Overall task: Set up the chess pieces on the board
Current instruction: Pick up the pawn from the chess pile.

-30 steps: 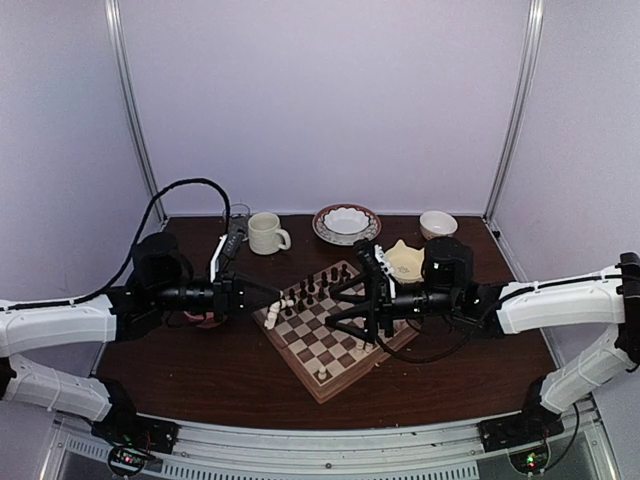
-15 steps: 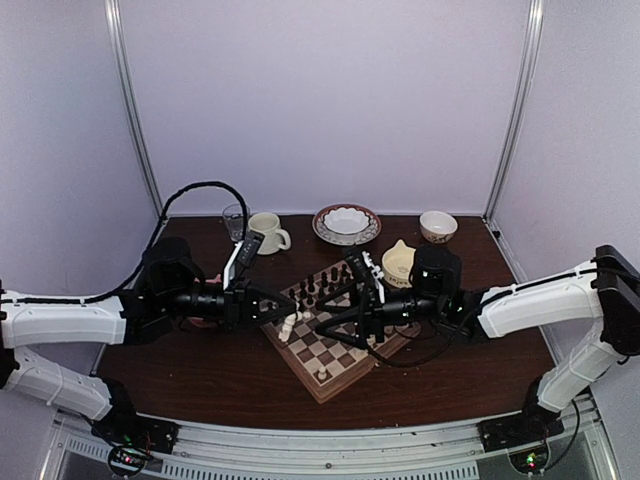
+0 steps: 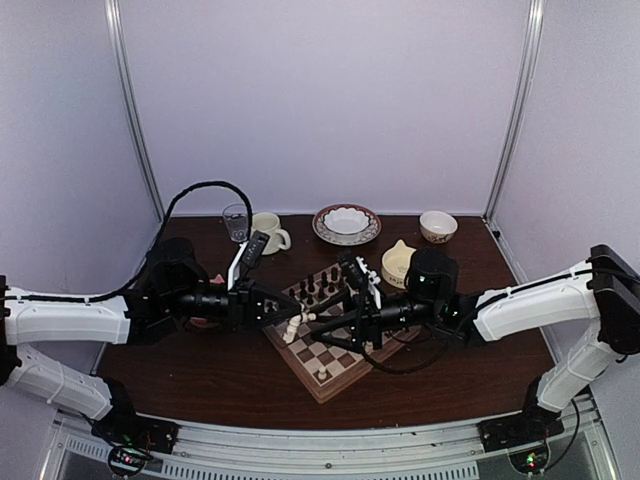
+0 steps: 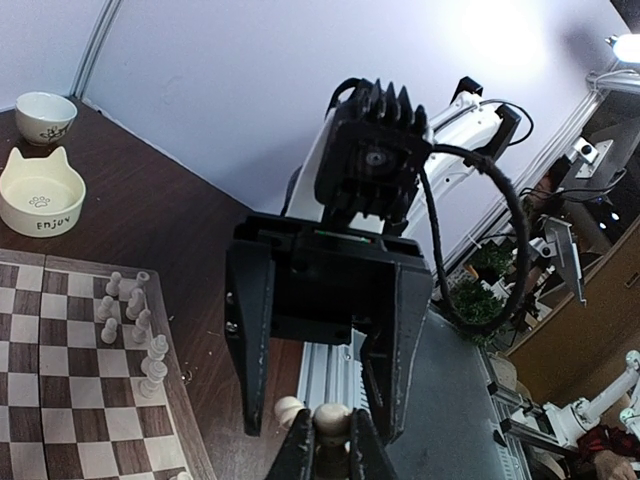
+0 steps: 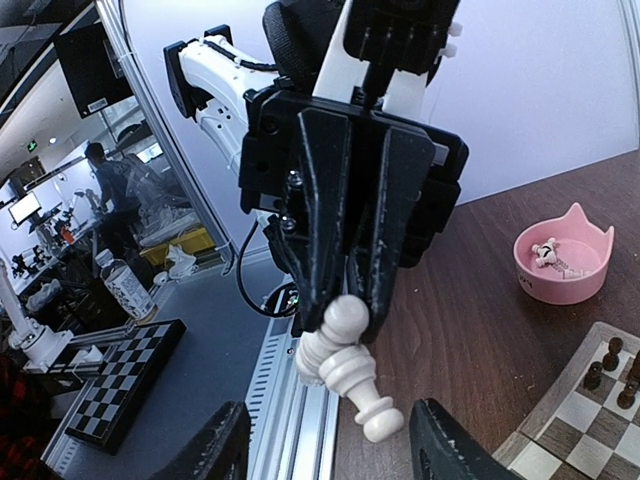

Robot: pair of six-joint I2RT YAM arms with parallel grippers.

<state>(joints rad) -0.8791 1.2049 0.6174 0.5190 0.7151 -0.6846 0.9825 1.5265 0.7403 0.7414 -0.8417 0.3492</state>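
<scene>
My left gripper (image 3: 284, 321) is shut on a small cluster of cream chess pieces (image 3: 298, 325) held in the air over the left corner of the board (image 3: 345, 358). In the right wrist view one round head is pinched between the jaws and a pawn (image 5: 366, 392) hangs slanted below it. My right gripper (image 3: 316, 331) faces the left one, open, its fingers (image 4: 250, 345) on either side of the pieces (image 4: 333, 424) without touching them. Several cream pieces (image 4: 132, 312) stand along one edge of the board (image 4: 60, 400); dark pieces (image 3: 316, 290) fill the far side.
A pink cat-shaped bowl (image 5: 560, 266) holding cream pieces sits left of the board, under the left arm. Behind the board stand a cream cat bowl (image 3: 400, 263), a mug (image 3: 265, 233), a glass (image 3: 236, 220), a plate with a bowl (image 3: 346, 224) and a small white bowl (image 3: 438, 225).
The left gripper carried the cream pieces rightward over the board. The right gripper moved left to meet it, and its jaws narrowed around the pieces.
</scene>
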